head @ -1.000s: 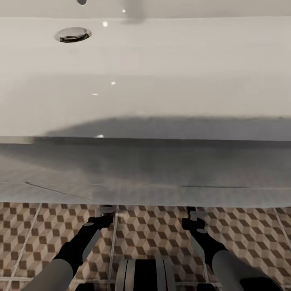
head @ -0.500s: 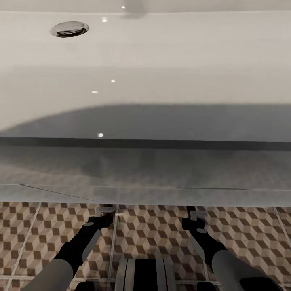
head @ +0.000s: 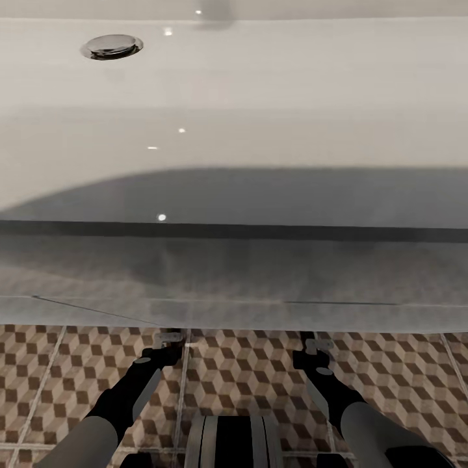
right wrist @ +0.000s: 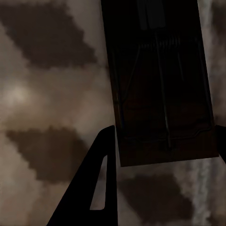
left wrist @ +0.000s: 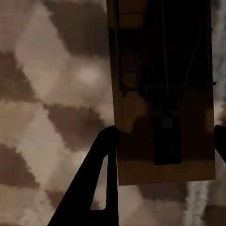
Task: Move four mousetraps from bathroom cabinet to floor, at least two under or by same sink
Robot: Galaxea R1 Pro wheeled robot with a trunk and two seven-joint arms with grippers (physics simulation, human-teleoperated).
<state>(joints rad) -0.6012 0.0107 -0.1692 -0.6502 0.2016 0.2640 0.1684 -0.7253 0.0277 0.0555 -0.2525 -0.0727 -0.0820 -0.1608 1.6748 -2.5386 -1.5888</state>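
I have a mousetrap (left wrist: 162, 94) in my left hand (left wrist: 162, 141) and another mousetrap (right wrist: 160, 89) in my right hand (right wrist: 162, 141), each pinched across its short width between the two fingers. Each trap's long axis runs straight out along the fingers, away from the wrist, with the spring and wire bar facing the wrist camera. Both hands (head: 170, 339) (head: 313, 344) hang low over the bathroom floor (head: 247, 370), just at the front edge of the white sink (head: 234, 130), whose body overhangs them. So the floor beside the sink lies directly under both traps, and I judge neither arm is nearer than the other. I can read no brand, label or writing on either trap.
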